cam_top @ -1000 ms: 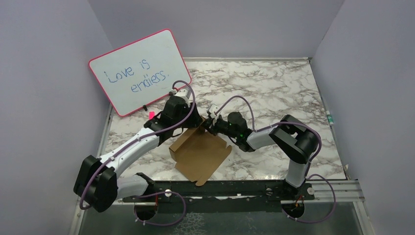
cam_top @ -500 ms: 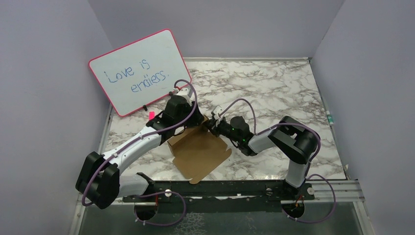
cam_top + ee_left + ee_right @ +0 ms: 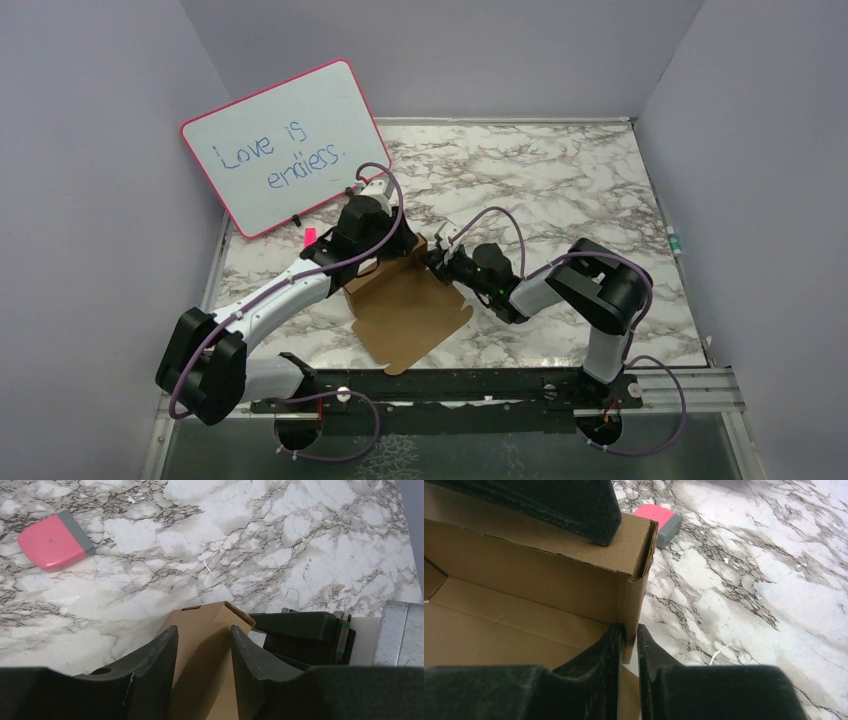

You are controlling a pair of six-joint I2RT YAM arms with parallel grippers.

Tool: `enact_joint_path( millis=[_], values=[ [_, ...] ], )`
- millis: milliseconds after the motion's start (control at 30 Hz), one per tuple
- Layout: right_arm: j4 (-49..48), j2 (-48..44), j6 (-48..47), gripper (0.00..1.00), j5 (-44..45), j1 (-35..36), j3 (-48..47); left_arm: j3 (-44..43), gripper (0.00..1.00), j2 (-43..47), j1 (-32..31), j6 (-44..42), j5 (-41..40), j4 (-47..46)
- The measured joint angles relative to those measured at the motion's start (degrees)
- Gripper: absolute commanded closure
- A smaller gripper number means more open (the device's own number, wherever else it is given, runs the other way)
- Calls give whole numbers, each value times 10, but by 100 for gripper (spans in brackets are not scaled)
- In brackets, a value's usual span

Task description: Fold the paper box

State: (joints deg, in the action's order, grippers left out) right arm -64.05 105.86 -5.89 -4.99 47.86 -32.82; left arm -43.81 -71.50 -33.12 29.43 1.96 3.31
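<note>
The paper box (image 3: pixel 405 310) is a brown cardboard piece lying on the marble table between the arms, with its far wall folded upright. My left gripper (image 3: pixel 383 255) sits over that far wall. In the left wrist view the cardboard (image 3: pixel 205 675) fills the gap between its two fingers (image 3: pixel 202 630). My right gripper (image 3: pixel 437 262) is at the wall's right end. In the right wrist view its jaws (image 3: pixel 630 627) are pinched on the upright corner edge of the box (image 3: pixel 524 580). A left finger (image 3: pixel 574 505) rests on top of the wall.
A pink-framed whiteboard (image 3: pixel 285 145) with blue writing leans at the back left. A pink and grey eraser (image 3: pixel 310 236) lies left of the box, also in the left wrist view (image 3: pixel 52 541) and right wrist view (image 3: pixel 659 517). Purple walls enclose the table.
My right gripper has shifted slightly nearer and rightward while holding the corner. The box has slid a little with it. My left gripper stays on the far wall.
</note>
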Motion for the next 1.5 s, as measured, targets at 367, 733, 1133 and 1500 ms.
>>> enact_joint_path(
  millis=[367,733,1133,1500],
  values=[
    [-53,28,20,77,0,0,0,2,56,-9,1,6,16,-20],
    [-111,55,34,77,22,0,0,10,56,-9,1,13,42,-30],
    [-127,55,50,85,24,1,0,22,53,-10,1,17,67,-35],
    [-66,16,68,93,24,1,0,11,40,-7,16,8,76,-10]
  ],
)
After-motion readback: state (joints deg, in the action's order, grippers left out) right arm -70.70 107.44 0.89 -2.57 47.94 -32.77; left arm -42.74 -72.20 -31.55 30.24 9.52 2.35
